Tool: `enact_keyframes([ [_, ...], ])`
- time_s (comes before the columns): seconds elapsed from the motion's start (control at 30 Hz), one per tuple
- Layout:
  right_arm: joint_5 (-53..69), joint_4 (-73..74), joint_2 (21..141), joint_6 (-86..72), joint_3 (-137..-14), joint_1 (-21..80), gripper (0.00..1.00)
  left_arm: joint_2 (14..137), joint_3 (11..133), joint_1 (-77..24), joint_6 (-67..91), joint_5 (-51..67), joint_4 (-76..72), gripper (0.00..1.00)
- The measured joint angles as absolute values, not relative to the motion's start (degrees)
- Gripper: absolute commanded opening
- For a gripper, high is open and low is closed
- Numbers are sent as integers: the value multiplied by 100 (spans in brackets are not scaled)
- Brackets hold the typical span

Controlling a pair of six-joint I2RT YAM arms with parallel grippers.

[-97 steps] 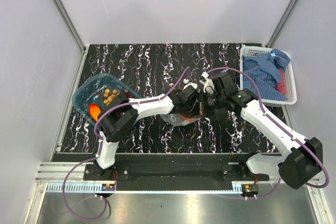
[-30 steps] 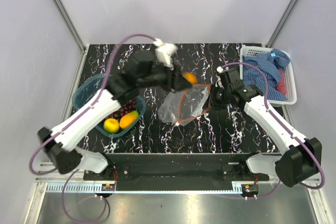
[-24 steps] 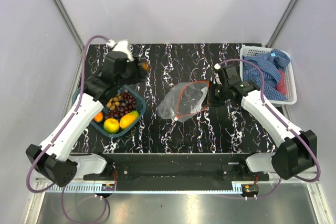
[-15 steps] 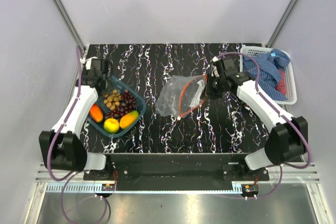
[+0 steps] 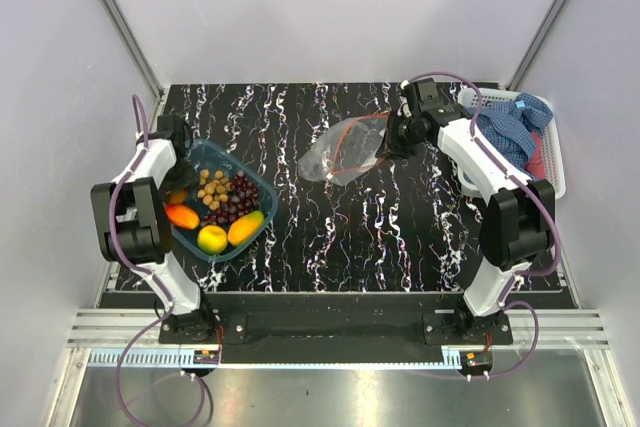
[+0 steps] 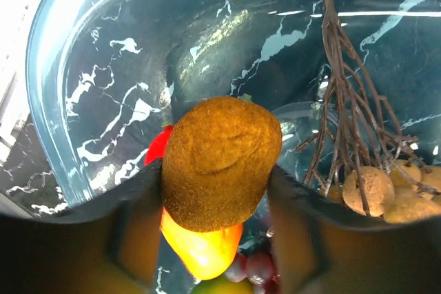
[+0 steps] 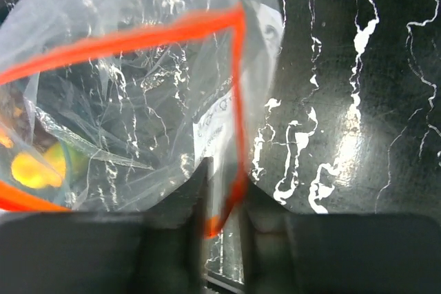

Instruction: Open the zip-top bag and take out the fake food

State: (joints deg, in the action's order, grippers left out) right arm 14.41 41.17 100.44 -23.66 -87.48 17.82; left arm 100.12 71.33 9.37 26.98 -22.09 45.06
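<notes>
Right wrist: right pincer (image 7: 222, 213) pinches the orange zip strip (image 7: 138, 36) at a corner of the bag (image 7: 124, 101), whose mouth gapes open. White label (image 7: 215, 123) on the plastic, print too small to read. Top external: bag sits at the far middle of the desk (image 5: 400, 227). Left wrist: left pincer (image 6: 217, 194) clamps a brown fuzzy fruit (image 6: 220, 156) over the blue tub (image 6: 48, 101), which holds a mango (image 6: 203, 249) and tan balls (image 6: 375, 191).

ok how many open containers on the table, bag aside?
2. The blue tub sits at the left with fake fruit in it; the white basket sits at the far right with checked cloth. None looks hidden.
</notes>
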Motion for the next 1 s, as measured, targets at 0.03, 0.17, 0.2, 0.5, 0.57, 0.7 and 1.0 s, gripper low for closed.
enact_keyframes([
  [0.03,1439,4156,10084,-2355,-8794,1782,45,10014,7148,943,2714,-2185,4528,79],
  [0.17,1382,4370,10134,-2307,-8921,1782,74,9852,7231,838,2764,-2071,4613,94],
  [0.2,1334,4466,10134,-2303,-8980,1782,84,9743,7231,753,2781,-2058,4659,94],
  [0.5,819,5293,9760,-2421,-9131,1782,100,8108,7236,-1726,3295,-2108,5017,99],
  [0.57,718,5435,9406,-2462,-8868,1782,100,7826,7231,-2215,3509,-2056,5120,99],
  [0.7,530,5741,8329,-2552,-8143,1785,100,7430,7133,-2886,3924,-1894,5181,99],
  [1.0,829,5124,6243,-2834,-6036,1785,100,6667,6351,-4670,4270,-943,4226,99],
])
